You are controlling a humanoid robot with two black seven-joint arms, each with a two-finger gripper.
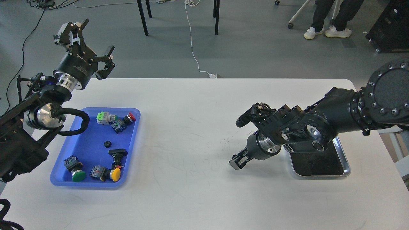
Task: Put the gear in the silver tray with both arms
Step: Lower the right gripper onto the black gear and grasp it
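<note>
A humanoid robot's two black arms reach over a white table (198, 127) with the job apparently not begun: the small black gear (106, 144) lies loose near the middle of the blue plastic tray (88, 147) on the left, well apart from the silver tray (346, 169) on the right, whose dark reflective bottom shows nothing in it where it can be seen. Part of that tray is hidden under the right arm. Picking the gear up, carrying it across the table and setting it down all appear to remain.

The left gripper (86, 41) hangs raised beyond the far left corner of the table, its pronged fingers spread wide and holding nothing. The right gripper (238, 161) points down toward the bare tabletop just left of the silver tray; it is seen dark and from the side, so whether it is spread or clenched cannot be told, and nothing shows in it.

Around the gear sit several push-button switches with glossy caps: a green one (78, 175), a yellow one (115, 174) and a red one (130, 117), plus a black-capped one (117, 154). The blue tray is smooth matte plastic with rounded corners; the metal tray is shiny, shallow and raised at the rim. The tabletop carries faint scuff marks
</note>
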